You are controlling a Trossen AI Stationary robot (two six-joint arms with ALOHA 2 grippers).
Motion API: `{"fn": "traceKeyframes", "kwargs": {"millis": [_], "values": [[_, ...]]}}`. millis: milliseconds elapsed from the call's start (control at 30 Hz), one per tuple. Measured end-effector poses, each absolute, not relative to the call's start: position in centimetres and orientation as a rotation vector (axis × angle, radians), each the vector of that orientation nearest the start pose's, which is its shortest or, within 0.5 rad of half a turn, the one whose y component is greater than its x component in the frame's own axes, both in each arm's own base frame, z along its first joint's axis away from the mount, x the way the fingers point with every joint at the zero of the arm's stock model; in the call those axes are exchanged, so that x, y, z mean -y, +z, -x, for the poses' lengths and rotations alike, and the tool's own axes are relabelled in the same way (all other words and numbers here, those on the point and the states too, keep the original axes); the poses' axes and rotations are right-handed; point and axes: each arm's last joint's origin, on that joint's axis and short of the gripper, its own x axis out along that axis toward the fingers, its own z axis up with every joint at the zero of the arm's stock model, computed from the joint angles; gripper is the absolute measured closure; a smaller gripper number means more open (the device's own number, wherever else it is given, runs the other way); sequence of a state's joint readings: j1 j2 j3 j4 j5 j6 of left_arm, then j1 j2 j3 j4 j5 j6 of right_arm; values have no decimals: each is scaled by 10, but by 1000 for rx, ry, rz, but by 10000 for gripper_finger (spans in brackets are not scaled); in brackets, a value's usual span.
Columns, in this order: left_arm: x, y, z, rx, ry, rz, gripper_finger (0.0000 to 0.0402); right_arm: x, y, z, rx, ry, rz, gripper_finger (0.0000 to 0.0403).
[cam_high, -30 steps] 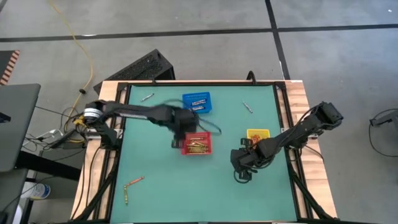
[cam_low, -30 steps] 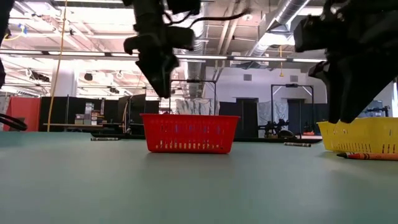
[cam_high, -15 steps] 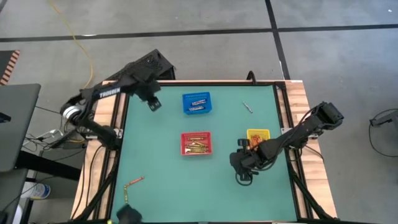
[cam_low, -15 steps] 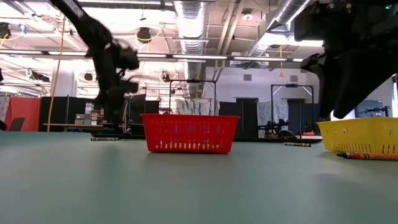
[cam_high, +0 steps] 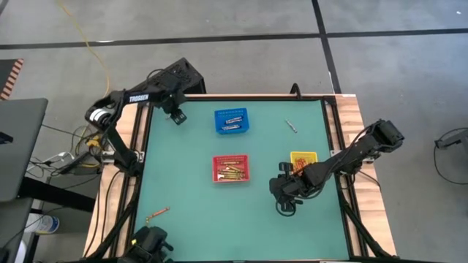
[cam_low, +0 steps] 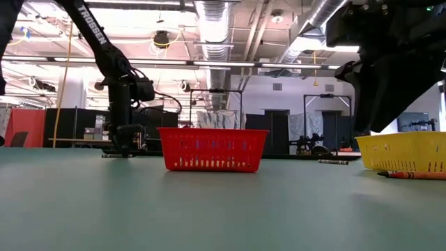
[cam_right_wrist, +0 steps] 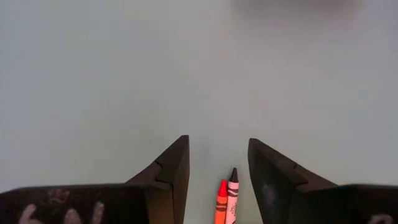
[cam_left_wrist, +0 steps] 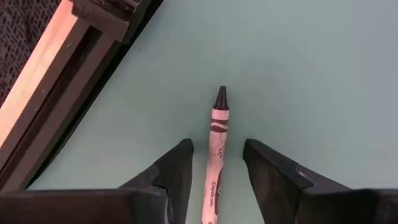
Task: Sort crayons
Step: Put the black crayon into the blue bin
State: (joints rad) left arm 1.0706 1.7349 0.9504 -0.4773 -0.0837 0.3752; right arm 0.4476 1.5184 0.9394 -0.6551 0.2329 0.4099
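Note:
My left gripper (cam_high: 178,117) is open, low over the table's far left corner. Its fingers stand on either side of a grey crayon with a dark tip (cam_left_wrist: 217,146) that lies flat on the green mat. My right gripper (cam_high: 284,207) is open, in front of the yellow basket (cam_high: 303,158). An orange crayon (cam_right_wrist: 221,200) and a pale crayon (cam_right_wrist: 232,191) lie side by side on the mat between its fingers. The red basket (cam_high: 231,169) holds several crayons, and the blue basket (cam_high: 231,120) holds a few.
A grey crayon (cam_high: 291,126) lies at the far right of the mat and an orange crayon (cam_high: 157,213) at the near left. A dark object (cam_high: 150,245) shows at the table's near left edge. A wooden frame (cam_left_wrist: 43,74) borders the mat beside my left gripper.
My left gripper has swung from above the red basket toward the table's far left corner and gone down to the mat over the grey crayon. A dark object has come into view at the near left edge.

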Motion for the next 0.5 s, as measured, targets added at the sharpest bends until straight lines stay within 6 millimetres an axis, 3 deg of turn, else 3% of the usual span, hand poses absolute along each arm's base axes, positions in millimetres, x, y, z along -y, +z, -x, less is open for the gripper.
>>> {"fn": "traceKeyframes", "kwargs": {"millis": [167, 367, 500], "values": [[-270, 132, -147, -1328, 677, 390, 280, -110, 193, -253, -1171, -60, 39, 249], [-267, 134, -150, -1305, 652, 392, 382, -109, 193, -254, -1175, -49, 21, 249], [-264, 140, -151, -1275, 658, 391, 388, -110, 193, -254, -1175, -55, 8, 249]]}}
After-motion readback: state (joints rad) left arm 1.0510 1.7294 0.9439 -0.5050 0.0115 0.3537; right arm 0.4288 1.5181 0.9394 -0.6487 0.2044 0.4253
